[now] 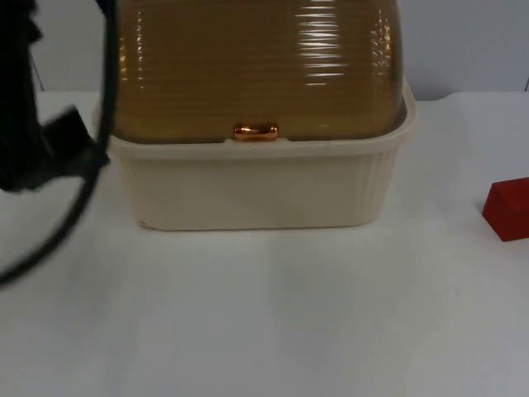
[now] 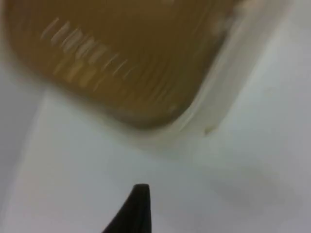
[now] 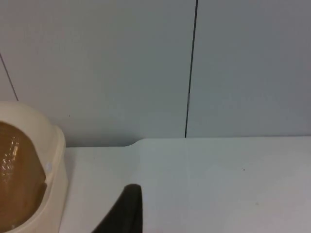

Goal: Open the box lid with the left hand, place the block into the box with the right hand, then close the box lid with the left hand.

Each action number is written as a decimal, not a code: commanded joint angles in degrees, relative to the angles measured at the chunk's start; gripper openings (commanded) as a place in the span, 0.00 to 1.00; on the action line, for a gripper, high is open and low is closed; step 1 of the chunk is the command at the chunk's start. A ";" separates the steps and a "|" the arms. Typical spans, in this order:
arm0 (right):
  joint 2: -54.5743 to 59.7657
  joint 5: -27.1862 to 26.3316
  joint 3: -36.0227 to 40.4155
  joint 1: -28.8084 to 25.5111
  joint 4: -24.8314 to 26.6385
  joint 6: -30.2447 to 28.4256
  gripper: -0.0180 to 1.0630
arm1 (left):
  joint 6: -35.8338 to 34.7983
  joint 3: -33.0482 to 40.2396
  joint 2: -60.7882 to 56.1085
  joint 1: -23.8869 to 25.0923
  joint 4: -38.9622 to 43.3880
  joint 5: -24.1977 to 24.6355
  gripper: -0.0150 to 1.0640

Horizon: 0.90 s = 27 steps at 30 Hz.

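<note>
In the middle of the tabletop [image 1: 273,322] stands the cream box [image 1: 256,186], its amber lid [image 1: 256,70] down, contents hidden. The red block [image 1: 508,208] lies well right. The left gripper [image 2: 138,213] hovers beside the box; the right gripper [image 3: 127,213] waits near the wall [image 3: 146,63]. Whether either's fingers are apart, I cannot tell.

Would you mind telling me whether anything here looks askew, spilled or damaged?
Nothing stands out. The cream box sits square on the white table with its amber lid shut and the copper handle at the front edge. The red block lies apart on the table, to the box's right.
</note>
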 commanded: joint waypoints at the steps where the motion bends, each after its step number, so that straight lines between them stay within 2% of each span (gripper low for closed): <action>1: 0.02 -0.46 -0.21 -0.27 -0.59 -0.52 0.99 | -5.86 2.99 1.12 -6.21 11.52 -5.43 0.97; 4: 0.02 -0.46 -0.21 -0.27 -0.59 -0.52 0.99 | -15.73 5.00 4.16 -11.71 27.13 -11.56 0.97; 5: 0.02 -0.46 -0.21 -0.27 -0.59 -0.52 0.99 | -15.73 5.00 4.16 -11.71 27.13 -11.56 0.97; 9: 0.02 -0.35 -0.21 -0.27 -0.36 -0.52 0.99 | -24.21 5.00 10.84 -12.62 44.50 -16.87 0.97; 10: 0.02 -0.35 -0.21 -0.27 -0.36 -0.52 0.99 | -24.21 5.00 10.84 -12.62 44.50 -16.87 0.97; 11: 0.02 -0.35 -0.21 -0.27 -0.36 -0.52 0.99 | -26.18 5.00 12.86 -12.62 48.85 -16.66 0.97; 13: 0.02 -0.35 -0.21 -0.27 -0.36 -0.52 0.99 | -32.01 5.00 16.32 -12.62 55.84 -16.09 0.97; 15: 0.02 -0.48 -0.21 -0.27 -0.36 -0.52 0.99 | -41.49 5.00 19.29 -12.62 64.11 -14.71 0.97; 16: 0.02 -0.48 -0.21 -0.27 -0.36 -0.52 0.99 | -41.49 5.00 19.29 -12.62 64.11 -14.71 0.97; 18: 0.02 -0.48 -0.21 -0.27 -0.36 -0.52 0.99 | -53.40 5.00 21.76 -12.62 75.27 -10.21 0.97; 19: 0.02 -0.48 -0.21 -0.27 -0.36 -0.52 0.99 | -58.08 4.89 22.58 -12.62 76.20 -8.12 0.97; 20: 0.02 -0.48 -0.21 -0.27 -0.36 -0.52 0.99 | -59.51 4.18 23.16 -12.62 76.20 -6.21 0.97; 23: 0.02 -0.48 -0.21 -0.27 -0.36 -0.52 0.99 | -61.58 2.97 24.15 -12.62 76.20 -4.84 0.97; 27: 0.02 -0.48 -0.21 -0.27 -0.36 -0.52 0.99 | -61.73 1.28 24.89 -12.62 76.20 -8.32 0.97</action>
